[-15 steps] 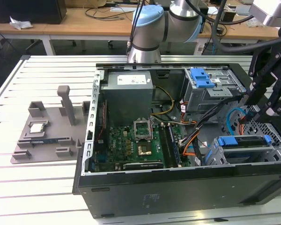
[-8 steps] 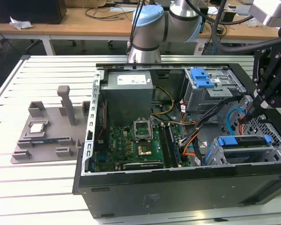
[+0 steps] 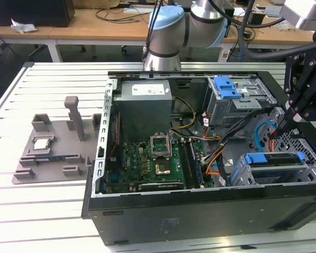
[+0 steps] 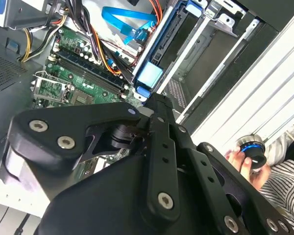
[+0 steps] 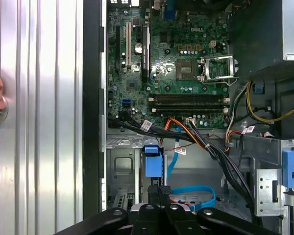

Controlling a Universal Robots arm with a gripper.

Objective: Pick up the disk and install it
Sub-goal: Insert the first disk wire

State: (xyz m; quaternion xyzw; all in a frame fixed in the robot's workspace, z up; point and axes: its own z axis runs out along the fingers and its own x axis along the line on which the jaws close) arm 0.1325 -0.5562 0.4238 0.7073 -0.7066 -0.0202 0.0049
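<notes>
Your black gripper (image 3: 278,128) hangs just over the right end of the open black PC case (image 3: 200,211), w/ the arm reaching in from the far side. Can't tell from any view whether it's spread, pressed together or pinching anything.

The disk, a flat silver-metal hard drive w/ blue plastic side rails (image 3: 276,163), sits at the near side of the case on the exterior view's right, resting in a grey metal bay there. My guess is it's low in that bay because the rails guide it along the bay walls. In the first wrist view its blue end tab (image 5: 153,161) is just ahead of the gripper (image 5: 159,193), approx. in line w/ it. I can't tell if they touch.

What's in your way:
- A bundle of orange and black cables (image 3: 221,153) runs past the bay, and a blue flat cable (image 3: 260,134) loops right beside the gripper, so both are snag risks.
- The grey metal cage w/ blue latch (image 3: 231,95) stands on the far side.
- The green motherboard (image 3: 147,158) lies to the exterior view's left of the disk.

A person's hand (image 4: 245,161) rests on a round blue-ringed button (image 4: 252,147) on the slatted aluminium table (image 3: 52,211).
</notes>
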